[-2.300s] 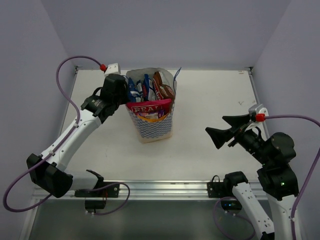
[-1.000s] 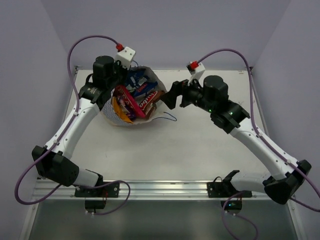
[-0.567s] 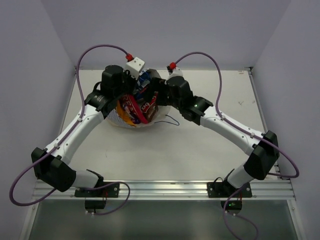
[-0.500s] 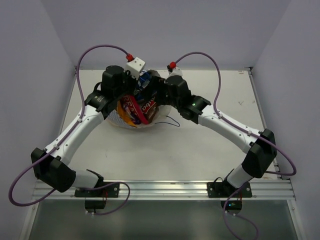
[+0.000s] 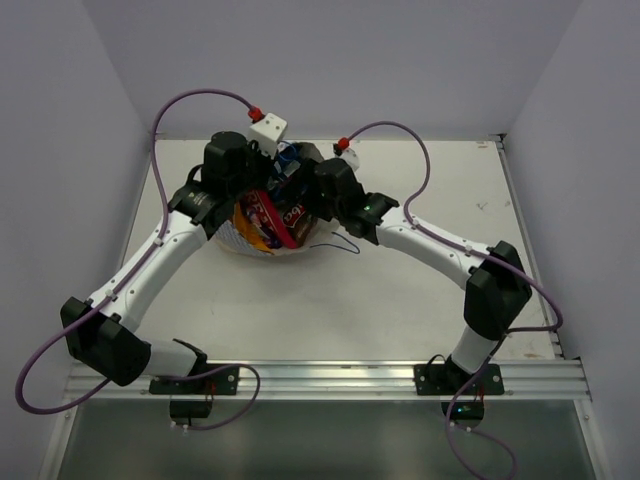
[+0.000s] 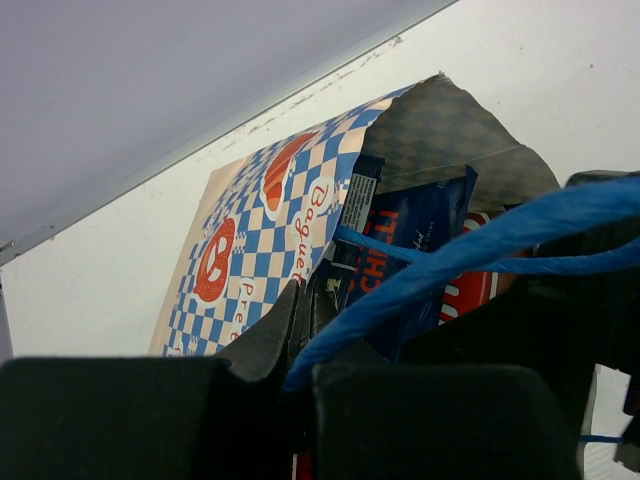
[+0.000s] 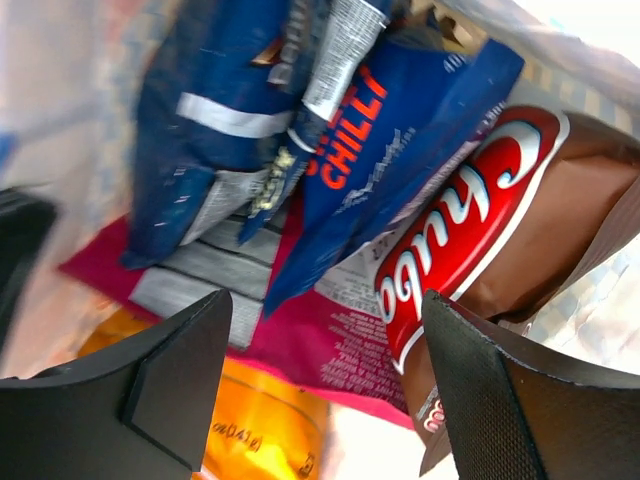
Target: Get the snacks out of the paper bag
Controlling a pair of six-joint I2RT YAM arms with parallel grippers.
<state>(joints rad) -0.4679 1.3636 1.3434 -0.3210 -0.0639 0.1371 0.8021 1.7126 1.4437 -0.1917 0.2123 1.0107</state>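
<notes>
top view: the paper bag (image 5: 232, 236) sits tipped over toward the back of the table, a bit left of the middle, with its mouth up and turned toward the right arm (image 5: 430, 240). the left arm (image 5: 160, 245) comes in from the bag's other side. the snacks (image 5: 272, 215) are all bunched in the mouth and none are out on the table yet. my guess is the left side holds the bag tilted so the right can get straight in.

left wrist: the left gripper (image 6: 300, 375) has its fingers pressed together on the blue string handle (image 6: 480, 245), which runs right down between them. the bag's checkered side is just beyond, with a blue packet (image 6: 420, 240) poking out of the opening. holding by the handle makes sense, it leaves the mouth free.

right wrist: the right gripper (image 7: 330, 390) is spread wide, nothing in it, right at the bag's mouth. the pink packet (image 7: 300, 340) lies between the fingers, with an orange one (image 7: 250, 430) under it. the brown-and-white packet (image 7: 500, 230) is just by the right finger, and the blue ones are further in. pink looks like the easiest first grab to me.
</notes>
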